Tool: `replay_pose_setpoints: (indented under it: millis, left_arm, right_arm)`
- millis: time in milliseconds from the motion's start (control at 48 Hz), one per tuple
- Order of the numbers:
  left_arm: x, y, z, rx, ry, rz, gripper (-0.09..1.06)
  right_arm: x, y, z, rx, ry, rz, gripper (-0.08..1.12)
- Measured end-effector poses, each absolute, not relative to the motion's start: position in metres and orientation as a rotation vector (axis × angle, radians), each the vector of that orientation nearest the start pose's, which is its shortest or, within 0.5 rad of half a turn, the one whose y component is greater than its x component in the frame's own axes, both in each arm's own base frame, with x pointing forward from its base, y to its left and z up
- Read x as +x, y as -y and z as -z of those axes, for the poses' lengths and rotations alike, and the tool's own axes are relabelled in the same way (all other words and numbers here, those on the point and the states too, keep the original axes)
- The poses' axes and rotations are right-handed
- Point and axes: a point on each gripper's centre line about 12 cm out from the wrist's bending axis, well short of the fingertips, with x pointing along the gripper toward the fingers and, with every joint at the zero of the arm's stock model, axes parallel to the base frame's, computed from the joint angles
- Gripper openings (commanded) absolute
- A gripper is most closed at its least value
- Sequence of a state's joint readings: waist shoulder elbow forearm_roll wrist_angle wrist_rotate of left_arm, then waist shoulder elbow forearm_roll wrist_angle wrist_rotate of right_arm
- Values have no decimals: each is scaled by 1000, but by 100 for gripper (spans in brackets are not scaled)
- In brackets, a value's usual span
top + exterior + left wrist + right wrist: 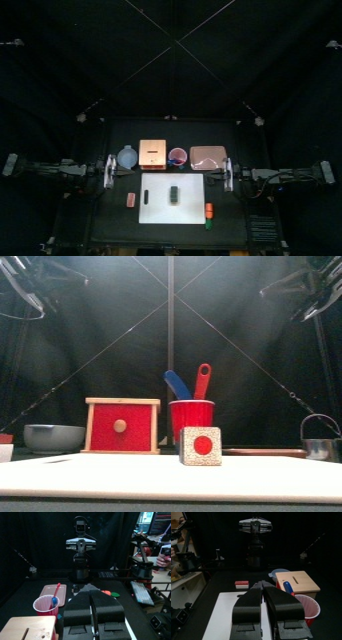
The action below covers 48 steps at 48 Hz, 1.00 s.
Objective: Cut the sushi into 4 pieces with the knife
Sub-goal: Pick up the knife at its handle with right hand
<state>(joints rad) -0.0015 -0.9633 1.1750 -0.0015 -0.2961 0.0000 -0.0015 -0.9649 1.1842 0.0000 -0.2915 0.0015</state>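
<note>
Front view, red cup [191,418] holding blue knife [177,384], red knife [202,380], left end effector [92,595] clenched, right end effector [264,585] seemingly clenched

Toward bench [114,228] back edge: bowl [127,157], box [152,153], cup [179,157], tray [206,156] stood left to right.
Middle: board [191,202] lay before them, sushi roll [175,192] on it.

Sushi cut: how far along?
Done: nothing; dark green toy sushi roll looks uncut on white cutting board. In hand: nothing; blue toy knife and red toy knife stand in red cup, left hand and right hand parked at the sides. Left: fetch knife, every cut.
</note>
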Motion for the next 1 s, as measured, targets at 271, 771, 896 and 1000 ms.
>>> replay_pose_setpoints:
  millis: [271,771,896,1000]
  left_arm:
    - [214,1,-269,-6,-2,5,10]
    - [239,9,-248,10,-4,38,48]
    - [239,9,-249,10,-4,40,48]
    - [239,9,-248,10,-6,40,48]
  right_arm:
    - [221,16,-319,100,79,81,10]
    - [326,65,-336,235,-465,197,104]
    - [339,75,-327,222,-609,211,105]
    - [349,82,-315,200,-734,218,102]
